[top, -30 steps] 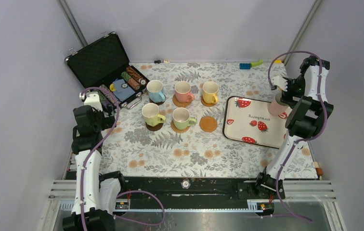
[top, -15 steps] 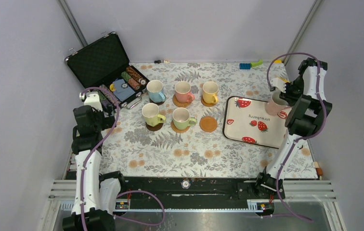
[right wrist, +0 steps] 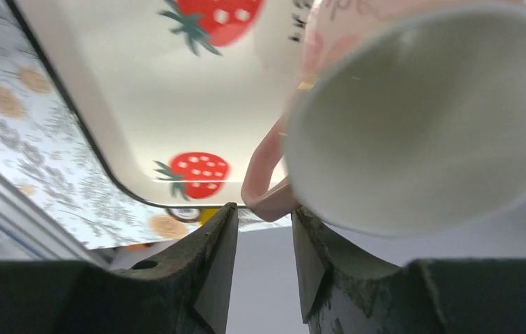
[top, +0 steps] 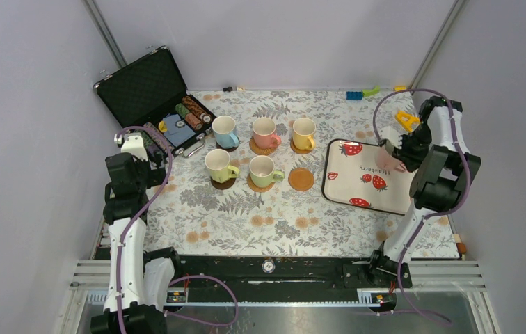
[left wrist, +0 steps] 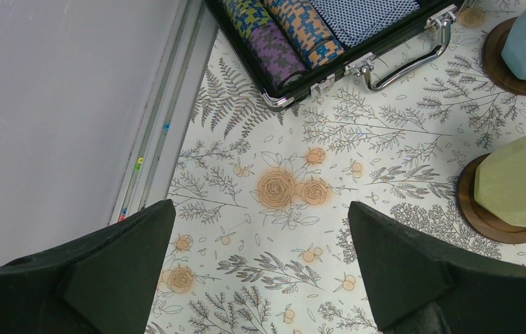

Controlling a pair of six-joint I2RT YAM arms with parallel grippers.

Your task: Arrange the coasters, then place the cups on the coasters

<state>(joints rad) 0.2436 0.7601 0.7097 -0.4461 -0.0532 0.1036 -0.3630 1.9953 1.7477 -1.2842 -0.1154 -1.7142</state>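
The right gripper (right wrist: 264, 216) has gone from wide open to nearly closed within the last second. Its two dark fingers are still apart at the looped handle of the light pink ceramic mug (right wrist: 420, 125). The mug has also shifted from the far right edge of the cream rectangular strawberry-print tray (top: 347, 174) to a spot on the tray's right half. In the wrist view it is seen from above, its white inside turned towards the camera. It looks to be resting on the tray, though that is not certain.

This is the last cup to be placed. The other five pastel mugs (top: 264, 170) already sit on coasters, and one tan-orange round coaster (top: 301, 179) lies bare just left of the tray. The carry to it has not started yet.

The left gripper (left wrist: 260, 216) hangs open and empty over the floral cloth, near the black chip case (left wrist: 330, 42).
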